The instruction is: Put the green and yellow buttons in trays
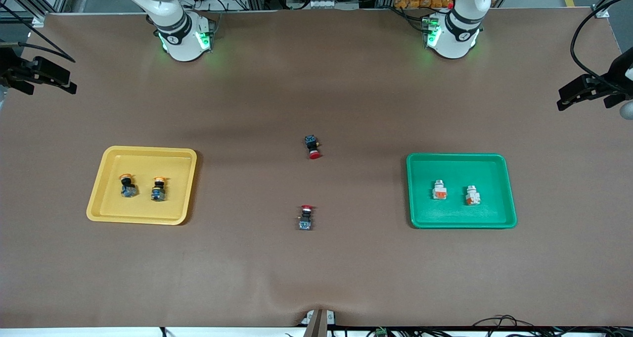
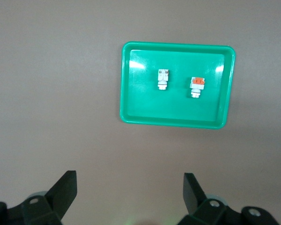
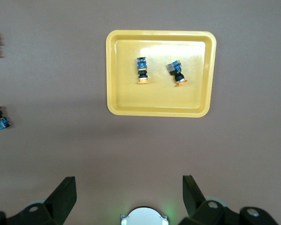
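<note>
— Looking at the table (image 1: 316, 267) first: what do you have?

— I see brown matting over the whole top, straight along the edge nearest the front camera. Aluminium framing, cables and a heap of orange things line the edge where the arm bases stand.

— And the trays?

— The yellow tray (image 1: 101, 198) lies toward the right arm's end, the green tray (image 1: 509, 198) toward the left arm's end, well apart. Both yellow-capped buttons (image 1: 127, 185) (image 1: 158, 189) lie side by side in the yellow tray. Both whitish buttons (image 1: 439, 190) (image 1: 472, 195) with orange patches lie side by side in the green one.

— Anything loose?

— Two red-capped switches on the bare mat between the trays, one (image 1: 312, 147) farther from the front camera, one (image 1: 305, 217) nearer.

— Grippers?

— Both arms wait, drawn up. My left gripper (image 2: 130, 190) hangs high above the mat beside the green tray, fingers spread wide, nothing between them. My right gripper (image 3: 129, 191) hangs likewise near the yellow tray, jaws released and bare.
</note>
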Controlling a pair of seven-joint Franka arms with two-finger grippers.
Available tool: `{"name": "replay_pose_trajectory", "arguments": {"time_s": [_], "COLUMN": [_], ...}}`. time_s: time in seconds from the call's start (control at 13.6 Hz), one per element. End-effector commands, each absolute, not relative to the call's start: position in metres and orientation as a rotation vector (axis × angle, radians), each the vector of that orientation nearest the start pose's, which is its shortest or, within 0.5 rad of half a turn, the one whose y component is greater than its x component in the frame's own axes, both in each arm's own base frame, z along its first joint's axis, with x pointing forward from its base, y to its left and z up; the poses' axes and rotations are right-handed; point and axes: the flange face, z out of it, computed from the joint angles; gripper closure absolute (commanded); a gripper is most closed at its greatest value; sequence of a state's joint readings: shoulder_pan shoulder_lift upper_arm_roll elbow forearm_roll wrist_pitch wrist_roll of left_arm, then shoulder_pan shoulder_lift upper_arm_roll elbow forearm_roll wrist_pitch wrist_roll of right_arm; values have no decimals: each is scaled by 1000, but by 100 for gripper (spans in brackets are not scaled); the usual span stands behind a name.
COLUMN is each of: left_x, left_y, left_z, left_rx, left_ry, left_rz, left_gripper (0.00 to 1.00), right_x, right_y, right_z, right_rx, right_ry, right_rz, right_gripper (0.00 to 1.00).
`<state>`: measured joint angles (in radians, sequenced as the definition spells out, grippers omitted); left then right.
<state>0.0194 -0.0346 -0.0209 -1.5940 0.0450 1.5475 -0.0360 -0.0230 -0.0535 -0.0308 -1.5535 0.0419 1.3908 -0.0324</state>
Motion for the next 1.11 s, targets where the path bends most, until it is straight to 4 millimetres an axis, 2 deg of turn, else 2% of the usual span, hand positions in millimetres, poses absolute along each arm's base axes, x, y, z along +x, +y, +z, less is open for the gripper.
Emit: {"name": "replay_pose_trajectory", "arguments": {"time_s": [0.0, 1.03], "left_x": [537, 537], "left_y": [3, -2], "left_z": [638, 638], "left_rx": [-3115, -3150], "left_ry": [-59, -31], "left_rz": [11, 12], "left_gripper": [0, 0], "right_x": [518, 519], "right_y": [-25, -25], "right_z": [651, 651], "right_rx": [-3088, -3087], "right_ry": [48, 47], "right_rz": [158, 156], "right_gripper": [0, 0]}}
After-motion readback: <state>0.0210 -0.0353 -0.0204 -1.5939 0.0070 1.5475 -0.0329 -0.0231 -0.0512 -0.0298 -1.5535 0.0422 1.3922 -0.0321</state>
